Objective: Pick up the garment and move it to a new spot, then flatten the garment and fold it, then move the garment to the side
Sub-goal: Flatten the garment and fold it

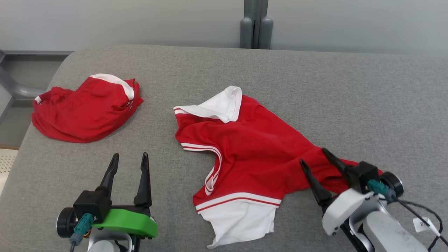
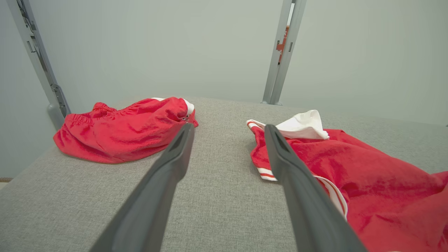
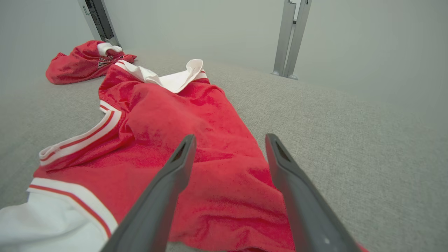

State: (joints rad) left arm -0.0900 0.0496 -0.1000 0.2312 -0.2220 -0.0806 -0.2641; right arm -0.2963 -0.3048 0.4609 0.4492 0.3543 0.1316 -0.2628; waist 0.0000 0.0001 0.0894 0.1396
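Red-and-white garment [image 1: 252, 147] lies rumpled on grey surface [image 1: 315, 87].

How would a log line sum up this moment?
left hand: open, over grey surface | right hand: open, over red jersey, ungrasped | second red garment: crumpled, far left

Head cam: high up, faces fwd and down over the grey fabric-covered worktop [image 1: 315, 87], pale back wall [image 1: 140, 21] at top. Left wrist cam: low, close to the worktop, looks along the left gripper [image 2: 228, 127] toward that wall. Right wrist cam: equally low, along the right gripper [image 3: 230, 137], right over the crumpled red-and-white jersey [image 3: 157, 115]. All 3 share the jersey, bunched red shorts [image 1: 80, 112] and grey upright post [image 1: 254, 24].
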